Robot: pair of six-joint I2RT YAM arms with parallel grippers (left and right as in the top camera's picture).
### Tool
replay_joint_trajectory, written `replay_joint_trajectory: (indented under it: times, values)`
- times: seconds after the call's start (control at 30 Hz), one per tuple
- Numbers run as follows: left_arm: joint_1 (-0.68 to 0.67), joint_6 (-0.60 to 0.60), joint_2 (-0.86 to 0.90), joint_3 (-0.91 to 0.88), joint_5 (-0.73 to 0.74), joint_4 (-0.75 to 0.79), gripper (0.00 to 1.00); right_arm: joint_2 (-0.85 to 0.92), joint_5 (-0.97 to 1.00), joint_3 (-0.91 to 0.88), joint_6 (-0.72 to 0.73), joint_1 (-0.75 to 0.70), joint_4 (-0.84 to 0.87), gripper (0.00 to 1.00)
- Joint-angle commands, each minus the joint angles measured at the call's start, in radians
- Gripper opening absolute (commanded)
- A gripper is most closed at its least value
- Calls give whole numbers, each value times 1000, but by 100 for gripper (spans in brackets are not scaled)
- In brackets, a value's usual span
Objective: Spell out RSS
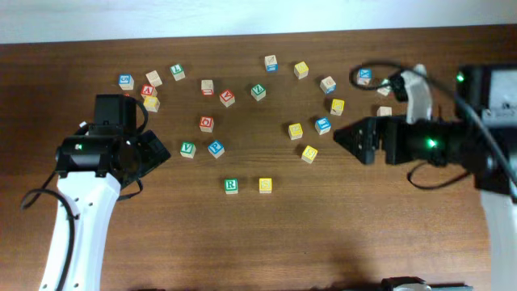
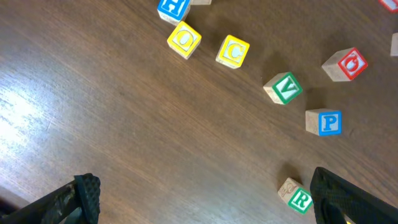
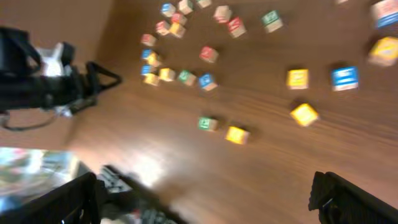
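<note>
The green R cube (image 1: pixel 231 185) lies at the front middle of the table. A yellow cube (image 1: pixel 265 185), seemingly an S, lies just to its right, a small gap between them. I cannot read which other yellow cube is an S. My left gripper (image 1: pixel 159 150) is open and empty, left of the R. In the left wrist view the R cube (image 2: pixel 297 199) lies just beside the right finger of the open jaws (image 2: pixel 205 205). My right gripper (image 1: pixel 342 136) is open and empty, right of the scattered cubes. Its blurred view shows the green cube (image 3: pixel 208 123) and the yellow one (image 3: pixel 237 134).
Many other letter cubes are scattered across the back half of the table. Among them are yellow ones (image 1: pixel 296 130) (image 1: pixel 309 153), a green V (image 2: pixel 283 88), a blue P (image 2: pixel 324 122), and a yellow O (image 2: pixel 184 40) and C (image 2: pixel 233 51). A cable loops at the back right (image 1: pixel 380 69).
</note>
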Motion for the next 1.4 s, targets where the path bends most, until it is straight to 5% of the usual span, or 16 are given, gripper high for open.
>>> replay_joint_trajectory:
  times: [0.0,0.13,0.23,0.37,0.5,0.67,0.83,0.93,0.97,1.23,1.37]
  values:
    - [3,11,-2,4,-4,0,99,113,446,17,446,134,-2,98]
    - [3,11,-2,4,-4,0,99,409,809,17,904,391,7,98]
    - [3,11,-2,4,-4,0,99,680,790,17,905,406,96,98]
    - [3,11,-2,4,-4,0,99,846,641,17,705,329,204,96]
    - [3,11,-2,4,-4,0,99,857,587,-37,631,259,243,76]
    - [3,11,-2,4,-4,0,99,857,510,-138,534,261,330,72]
    - [3,11,-2,4,-4,0,99,856,518,-150,534,262,335,40]
    - [3,11,-2,4,-4,0,99,856,533,-150,522,262,335,38]
    - [3,11,-2,4,-4,0,99,856,533,-148,504,262,335,29]
    - [3,11,-2,4,-4,0,99,700,525,-143,364,267,182,26]
    - [3,11,-2,4,-4,0,99,644,555,-160,347,456,88,28]
